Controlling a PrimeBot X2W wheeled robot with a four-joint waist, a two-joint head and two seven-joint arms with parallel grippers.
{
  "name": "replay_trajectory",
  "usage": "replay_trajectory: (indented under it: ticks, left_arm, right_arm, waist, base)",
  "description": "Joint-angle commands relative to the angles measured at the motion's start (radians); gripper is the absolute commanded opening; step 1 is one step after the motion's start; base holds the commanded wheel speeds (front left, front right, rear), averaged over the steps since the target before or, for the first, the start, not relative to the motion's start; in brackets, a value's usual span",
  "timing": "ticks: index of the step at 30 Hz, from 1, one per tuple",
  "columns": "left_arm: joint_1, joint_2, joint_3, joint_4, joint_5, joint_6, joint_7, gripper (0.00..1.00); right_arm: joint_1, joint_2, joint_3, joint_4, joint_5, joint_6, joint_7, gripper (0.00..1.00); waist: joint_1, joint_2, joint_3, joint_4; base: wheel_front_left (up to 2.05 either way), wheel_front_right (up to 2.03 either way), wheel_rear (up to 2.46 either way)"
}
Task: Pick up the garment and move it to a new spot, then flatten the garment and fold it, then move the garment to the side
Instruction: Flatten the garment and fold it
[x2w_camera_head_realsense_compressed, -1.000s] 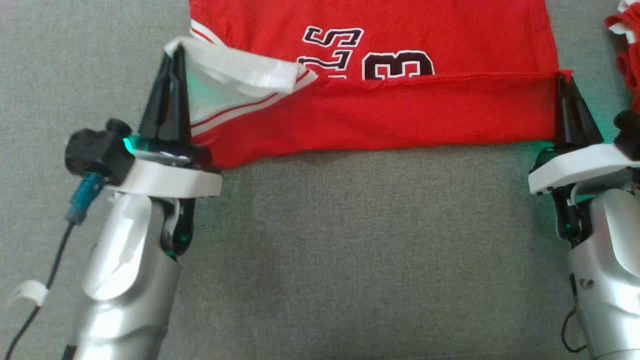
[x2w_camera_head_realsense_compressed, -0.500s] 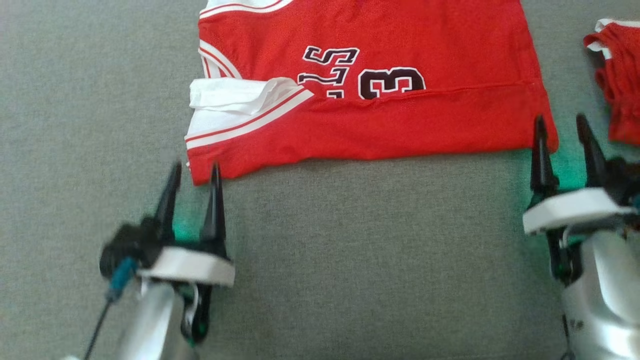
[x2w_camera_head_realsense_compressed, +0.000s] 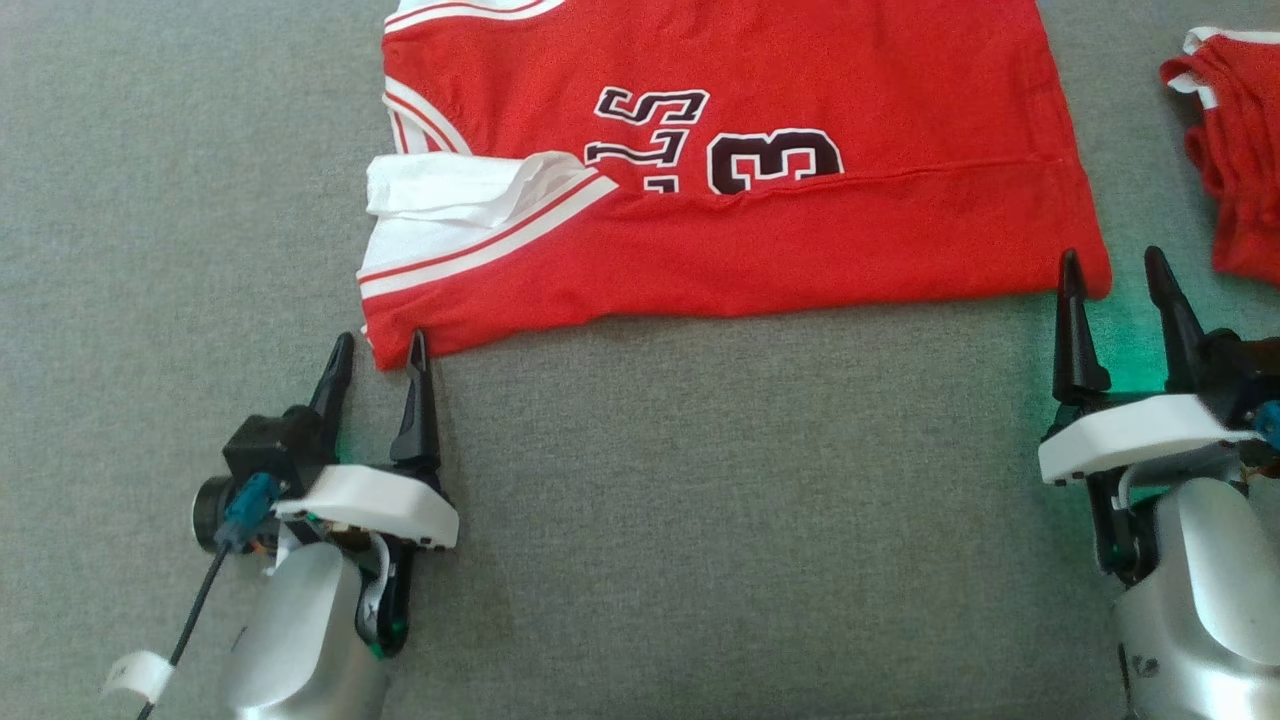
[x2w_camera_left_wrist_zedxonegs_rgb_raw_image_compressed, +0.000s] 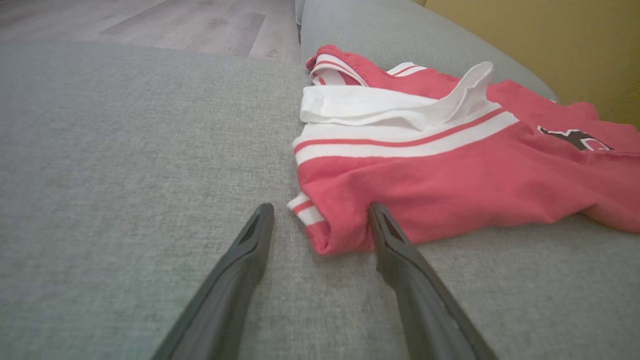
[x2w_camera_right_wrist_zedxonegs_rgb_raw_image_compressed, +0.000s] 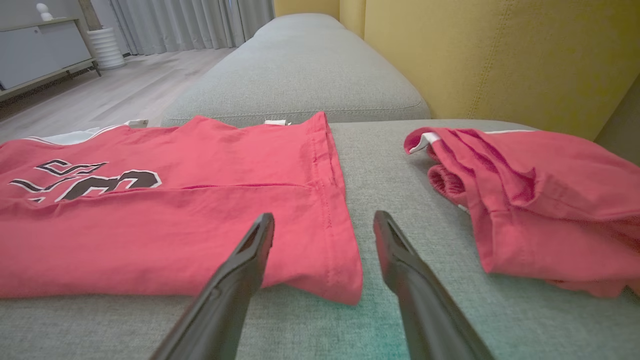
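**Desk:** How far along are we?

**Operator:** I see the red jersey (x2w_camera_head_realsense_compressed: 850, 230) lying flat toward the far edge of the grey sofa cushion (x2w_camera_head_realsense_compressed: 700, 500), its near side folded up over the number. I judge one fold done, with more folding and the move aside left. The left gripper (x2w_camera_head_realsense_compressed: 380, 338) and right gripper (x2w_camera_head_realsense_compressed: 1112, 253) stand spread wide, gripping nothing, at its near corners.

**Desk:** Anything unclear?

**Operator:** The jersey's far part is cut off and the flap hides part of the number. A second red garment (x2w_camera_head_realsense_compressed: 1235, 160) at the cushion's right edge runs out of view.
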Motion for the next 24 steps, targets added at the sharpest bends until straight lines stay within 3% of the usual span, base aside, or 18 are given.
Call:
replay_trajectory:
  ticks: [1, 4, 5, 6, 7, 8, 13, 24]
  left_arm:
    - [-0.026, 0.024, 0.032, -0.01, 0.007, 0.005, -0.01, 1.0]
    - [-0.034, 0.028, 0.029, 0.004, 0.005, 0.003, -0.011, 1.0]
    - [-0.035, 0.032, 0.027, 0.011, 0.006, 0.002, -0.01, 0.82]
    - [-0.036, 0.034, 0.024, 0.017, 0.005, -0.002, -0.006, 0.47]
    - [-0.034, 0.034, 0.02, 0.023, 0.0, -0.01, 0.002, 0.2]
    - [-0.031, 0.032, 0.019, 0.029, -0.013, -0.019, 0.012, 0.0]
    - [-0.021, 0.028, 0.007, 0.026, -0.062, -0.049, 0.056, 0.0]
    - [-0.033, 0.046, -0.031, -0.04, -0.065, -0.061, 0.075, 0.0]
  right_arm:
    - [-0.007, -0.001, 0.021, -0.037, -0.01, -0.001, -0.002, 1.0]
    - [-0.007, 0.001, 0.02, -0.037, -0.013, -0.001, 0.0, 1.0]
    - [-0.008, 0.003, 0.021, -0.037, -0.013, -0.001, 0.001, 1.0]
    - [-0.009, 0.004, 0.022, -0.038, -0.014, -0.001, 0.001, 1.0]
    - [-0.01, 0.005, 0.022, -0.038, -0.014, -0.001, 0.002, 1.0]
    - [-0.01, 0.006, 0.021, -0.039, -0.014, -0.001, 0.002, 1.0]
    - [-0.007, 0.016, -0.002, -0.017, -0.012, -0.001, 0.068, 1.0]
    - [-0.022, 0.041, -0.069, 0.006, -0.035, -0.001, 0.2, 1.0]
  waist:
    - [0.0, -0.0001, 0.001, 0.002]
    - [0.0, -0.0001, 0.0, 0.004]
    - [0.0, -0.0001, -0.001, 0.004]
    - [0.0, -0.0001, -0.002, 0.004]
    - [0.0, -0.0001, -0.003, 0.004]
    - [0.0, -0.0001, -0.003, 0.004]
    - [0.0, -0.0001, -0.005, 0.008]
    - [0.0, -0.0001, 0.017, 0.036]
  base:
    - [0.0, 0.0, 0.0]
    - [0.0, 0.0, 0.0]
    - [0.0, 0.0, 0.0]
    - [0.0, 0.0, 0.0]
    - [0.0, 0.0, 0.0]
    - [0.0, 0.0, 0.0]
    - [0.0, 0.0, 0.0]
    - [0.0, 0.0, 0.0]
